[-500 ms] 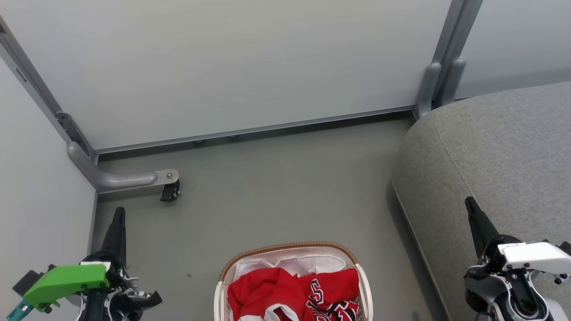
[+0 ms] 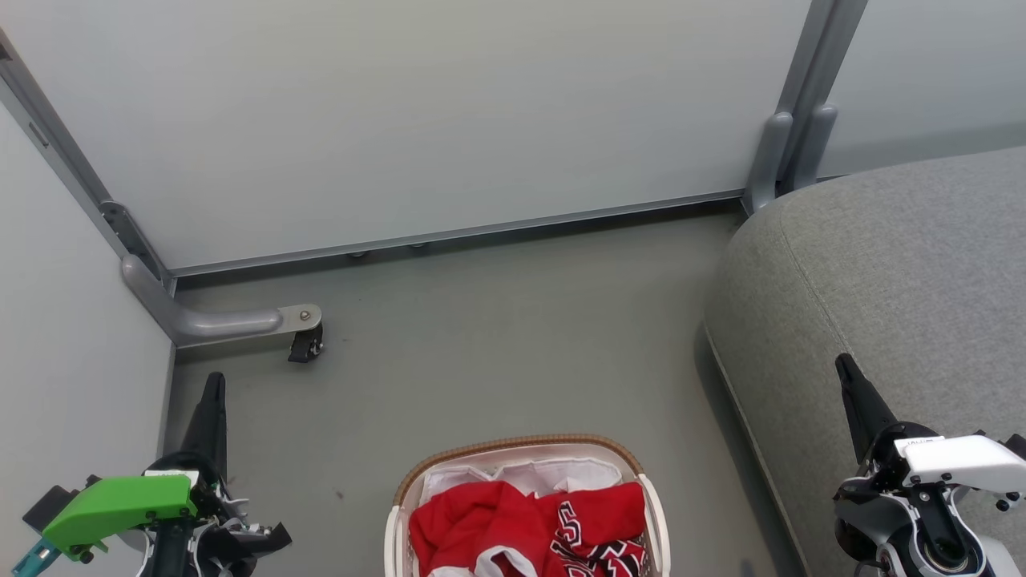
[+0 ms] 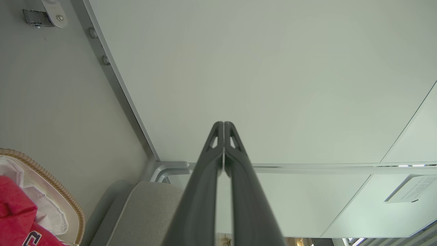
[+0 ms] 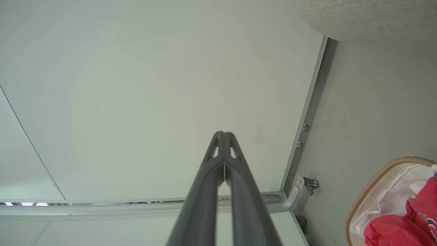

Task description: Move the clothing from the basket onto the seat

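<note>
Nothing is shifted since earlier: left gripper (image 2: 212,385) and right gripper (image 2: 843,365) are closed and empty, clothing (image 2: 481,521) is untouched in basket (image 2: 513,443), so an opened reach-in is needed.

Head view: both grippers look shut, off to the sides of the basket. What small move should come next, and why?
Probably open the right gripper and start it toward the basket. The red clothing lies piled inside, untouched; both grippers are shut and empty. The seat is on the right, so that arm likely has the shorter carry.
</note>
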{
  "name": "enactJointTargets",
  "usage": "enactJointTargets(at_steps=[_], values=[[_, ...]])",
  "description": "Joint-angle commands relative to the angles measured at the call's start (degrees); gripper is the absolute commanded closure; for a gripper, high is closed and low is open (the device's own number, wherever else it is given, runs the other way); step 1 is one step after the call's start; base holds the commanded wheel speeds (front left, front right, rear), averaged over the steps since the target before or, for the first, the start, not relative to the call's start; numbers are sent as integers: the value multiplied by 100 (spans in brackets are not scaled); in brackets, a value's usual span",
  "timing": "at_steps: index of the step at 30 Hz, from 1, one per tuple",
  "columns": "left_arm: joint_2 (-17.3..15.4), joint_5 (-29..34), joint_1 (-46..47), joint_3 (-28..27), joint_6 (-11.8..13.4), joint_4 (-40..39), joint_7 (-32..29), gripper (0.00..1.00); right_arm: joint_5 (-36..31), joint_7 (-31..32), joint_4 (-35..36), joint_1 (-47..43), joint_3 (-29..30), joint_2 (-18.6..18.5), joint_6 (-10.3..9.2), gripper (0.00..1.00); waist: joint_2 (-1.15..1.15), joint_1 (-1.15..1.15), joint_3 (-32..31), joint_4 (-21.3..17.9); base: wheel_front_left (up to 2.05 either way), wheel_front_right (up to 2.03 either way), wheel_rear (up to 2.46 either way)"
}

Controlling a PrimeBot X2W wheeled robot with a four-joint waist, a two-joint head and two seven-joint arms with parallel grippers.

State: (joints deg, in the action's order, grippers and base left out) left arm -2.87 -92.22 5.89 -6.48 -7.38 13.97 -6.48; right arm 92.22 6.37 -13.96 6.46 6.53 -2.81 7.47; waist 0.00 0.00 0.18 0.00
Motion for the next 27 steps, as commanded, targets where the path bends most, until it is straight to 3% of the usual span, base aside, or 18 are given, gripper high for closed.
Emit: enactJointTargets(at_steps=[1, 3, 4, 15, 27], values=[[0, 25, 61, -9, -21, -6, -2, 100, -27, 24, 2, -57, 15, -15, 4, 100, 0, 0, 0, 0, 0, 0, 0], [0, 25, 61, -9, -21, -6, -2, 100, -28, 24, 2, -57, 15, -15, 4, 100, 0, 0, 0, 0, 0, 0, 0], [0, 0, 0, 0, 1, 2, 0, 0, -1, 0, -2, 0, 0, 0, 0, 0, 0, 0, 0, 0, 0, 0, 0], [-3, 214, -92, 117, 6, 244, 212, 0, -292, -213, -115, -24, -181, -19, 0, 0, 0, 0, 15, 0, 0, 0, 0], [-50, 1833, -54, 200, 2, 285, 554, 0, -1764, -554, -43, 67, -318, -70, 1, 0, 0, 0, 62, 12, 0, 0, 0]])
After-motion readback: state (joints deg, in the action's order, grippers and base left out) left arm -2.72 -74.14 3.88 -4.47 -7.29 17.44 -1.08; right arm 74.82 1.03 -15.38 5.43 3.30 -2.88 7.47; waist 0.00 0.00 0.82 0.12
